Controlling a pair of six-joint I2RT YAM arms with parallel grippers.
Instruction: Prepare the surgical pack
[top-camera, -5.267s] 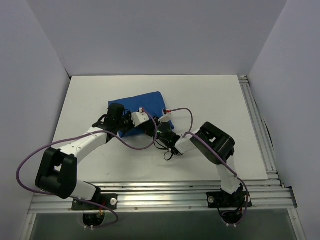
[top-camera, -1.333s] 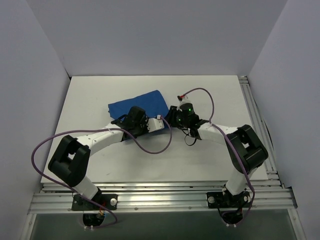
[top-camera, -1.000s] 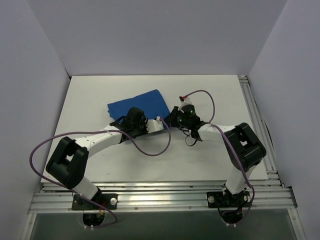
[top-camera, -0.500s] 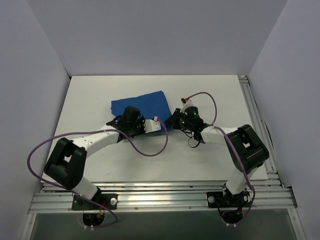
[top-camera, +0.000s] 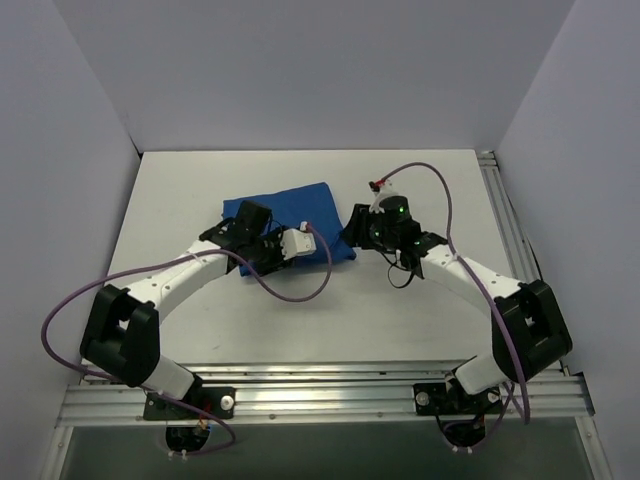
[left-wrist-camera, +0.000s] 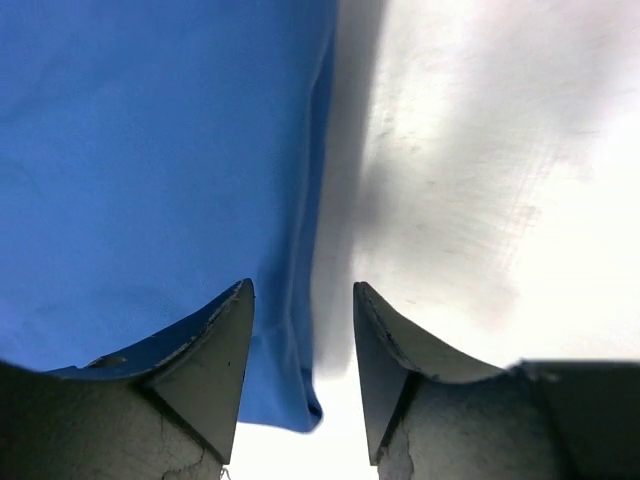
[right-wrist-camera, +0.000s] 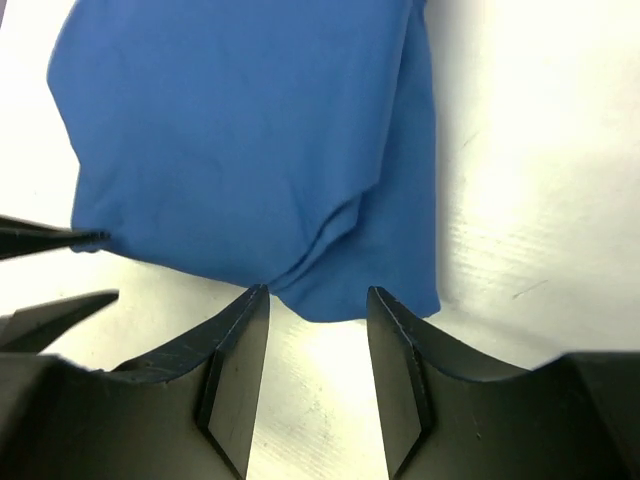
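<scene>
Since half a second ago: right arm has swung its elbow out to the right and nearer its base; left arm has drawn its elbow left. The parcel's near right corner now lies further right than before.

Counts:
- One white counter.
- Two white-and-black robot arms, both reaching in low over the counter.
- One royal-blue cloth parcel.
- Two hands, one per arm.
- Two purple cables, one looping off each wrist: left, right.

Parcel:
- Lies flat on the counter, a little left of centre, between the two wrists.
- Roughly rectangular, long side running left to right, folded shut, so only cloth shows.
- Surface smooth with soft creases.
- In the right wrist view two overlapping flaps meet near the near right corner, the under layer sticking out past the upper one.

Left hand:
- Fingers parted, nothing clamped.
- One dark finger sits over the blue cloth, the other over bare counter; the parcel's edge runs up through the gap.
- Whether either finger touches the cloth, cannot tell.

Right hand:
- Fingers parted, nothing clamped.
- The parcel's near right corner lies just ahead of the gap.
- The left hand's two fingertips show at that view's left margin, beside the parcel's other near corner.
</scene>
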